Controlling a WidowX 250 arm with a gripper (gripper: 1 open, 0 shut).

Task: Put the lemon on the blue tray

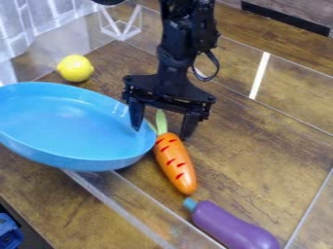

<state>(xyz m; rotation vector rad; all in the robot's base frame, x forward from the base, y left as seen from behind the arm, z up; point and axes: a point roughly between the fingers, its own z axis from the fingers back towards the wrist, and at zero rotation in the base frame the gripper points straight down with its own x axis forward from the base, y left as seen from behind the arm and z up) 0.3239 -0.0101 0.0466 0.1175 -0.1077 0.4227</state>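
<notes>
While the toy eggplant (235,228) lies nearest on the wooden bench (247,165), its glossy purple body slanting toward the lower right, its blue-grey stem end points back toward the toy carrot. That carrot (176,163) is orange with dark markings, its tapered tip near the eggplant's stem and its green leaves (160,122) pointing away, just beside the rim of the blue tray. The tray (72,128), a large shallow oval dish with a raised rim, fills the left side and sits tilted. At the lower left edge is a bright blue object, cut off and too partial to name. Beyond the carrot, the black robot fingers (168,109) hang low over the bench, spread wide apart and released, one close to the tray's rim; whether they touch it, the dark shapes make hard to say. Farther back, the toy lemon (76,68), small and yellow, rests behind the tray, outside it, well apart from the fingers. A pale, folded cloth-like surface (39,24) stands at the far left.
</notes>
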